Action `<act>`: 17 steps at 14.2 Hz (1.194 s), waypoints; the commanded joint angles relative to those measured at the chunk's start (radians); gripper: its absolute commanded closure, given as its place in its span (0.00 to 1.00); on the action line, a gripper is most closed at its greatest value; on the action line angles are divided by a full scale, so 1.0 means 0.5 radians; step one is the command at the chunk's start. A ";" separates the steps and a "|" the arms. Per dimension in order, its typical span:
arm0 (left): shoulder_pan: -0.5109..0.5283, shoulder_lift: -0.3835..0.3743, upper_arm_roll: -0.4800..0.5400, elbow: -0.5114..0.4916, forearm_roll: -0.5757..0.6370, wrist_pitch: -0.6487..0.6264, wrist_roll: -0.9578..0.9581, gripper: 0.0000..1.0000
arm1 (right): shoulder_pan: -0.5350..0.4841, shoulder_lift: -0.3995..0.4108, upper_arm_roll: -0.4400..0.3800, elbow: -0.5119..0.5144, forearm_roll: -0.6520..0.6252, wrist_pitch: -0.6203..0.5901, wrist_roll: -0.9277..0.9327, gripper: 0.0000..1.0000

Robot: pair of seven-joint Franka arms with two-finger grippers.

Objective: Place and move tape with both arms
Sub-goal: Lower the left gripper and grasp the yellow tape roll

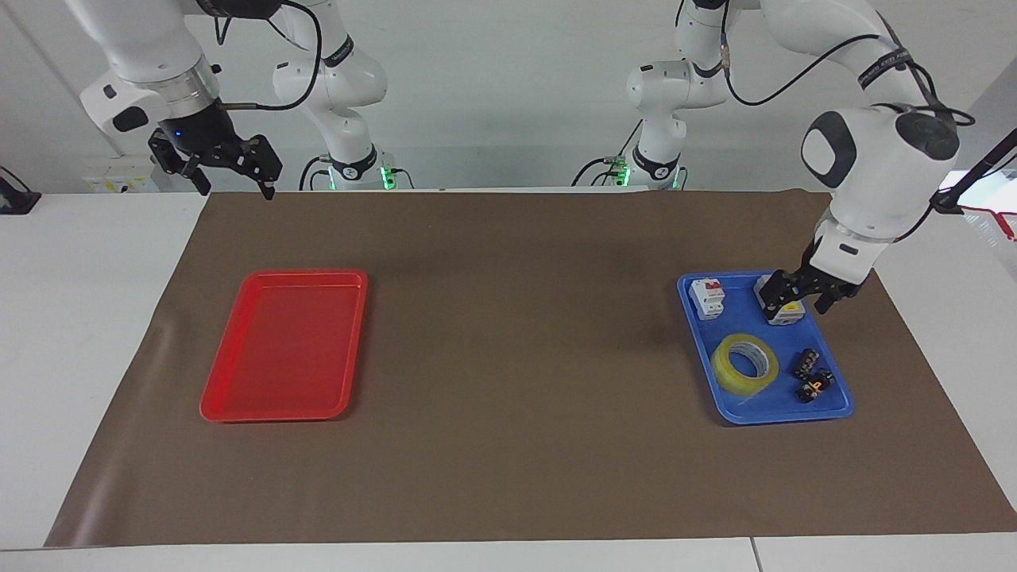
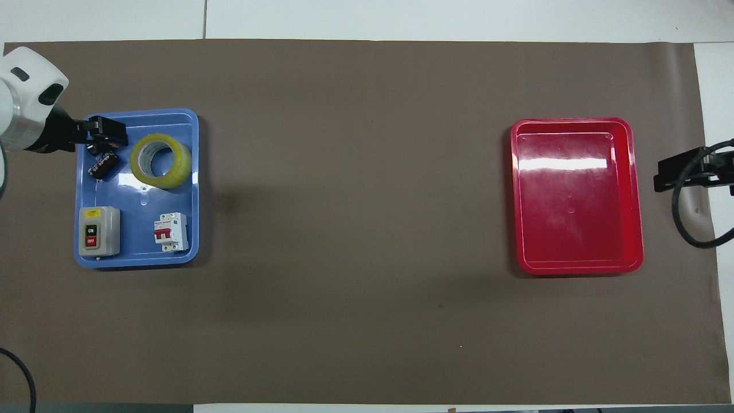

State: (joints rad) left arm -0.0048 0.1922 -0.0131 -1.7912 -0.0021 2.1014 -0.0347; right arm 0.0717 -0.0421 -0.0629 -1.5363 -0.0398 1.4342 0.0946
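The left gripper (image 1: 801,305), open and empty, hangs over the blue tray (image 1: 830,411) at the right of the facing view, where the tape (image 1: 744,363) lies, with the small black parts under it, while the right gripper (image 1: 232,168) waits open at upper left.

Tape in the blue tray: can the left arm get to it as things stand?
Probably yes. The tape lies flat in the blue tray with nothing on top of it, and the left gripper, open, hangs over that tray. The right gripper waits at the other end.
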 commanded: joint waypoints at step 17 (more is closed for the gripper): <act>0.099 0.242 -0.004 -0.409 -0.054 0.749 0.106 1.00 | -0.027 -0.029 0.003 -0.035 0.009 0.025 -0.051 0.00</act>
State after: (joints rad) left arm 0.0380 0.3274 -0.0133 -1.9772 -0.0021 2.4579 0.0080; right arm 0.0709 -0.0421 -0.0643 -1.5363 -0.0398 1.4342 0.0946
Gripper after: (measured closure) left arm 0.383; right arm 0.000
